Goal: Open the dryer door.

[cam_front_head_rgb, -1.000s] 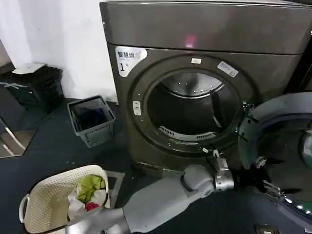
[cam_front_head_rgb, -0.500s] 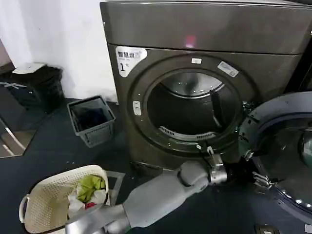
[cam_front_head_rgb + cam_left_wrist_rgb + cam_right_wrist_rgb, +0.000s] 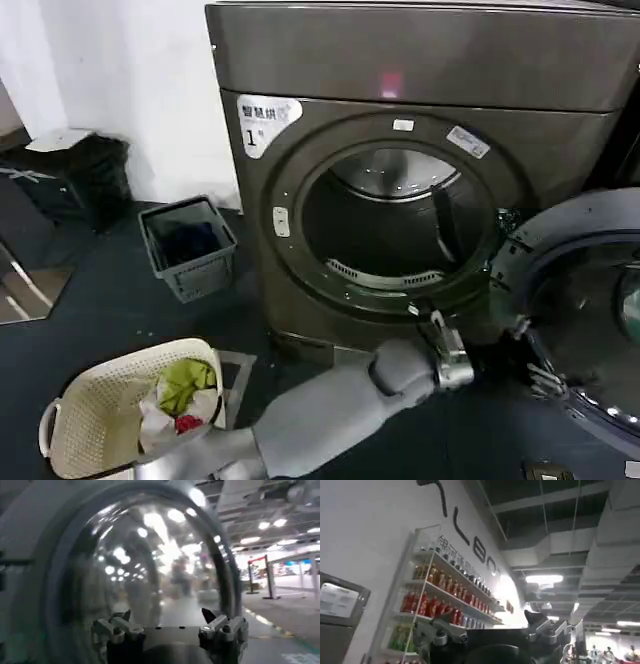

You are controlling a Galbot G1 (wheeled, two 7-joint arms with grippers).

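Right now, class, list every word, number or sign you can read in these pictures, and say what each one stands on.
"1": white sticker on the dryer, upper left of the opening; the characters above it are too small to read.
Small labels on the dryer's front ring: too small to read.
Large dark letters on the wall above the drinks shelves, right wrist view: cut off, not readable as a word.

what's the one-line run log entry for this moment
task: open dryer door | dark grey-brown metallic dryer: drum exposed | chrome-ringed round dryer door: swung open | left gripper: open, at door's inner rim | right gripper: open, raised
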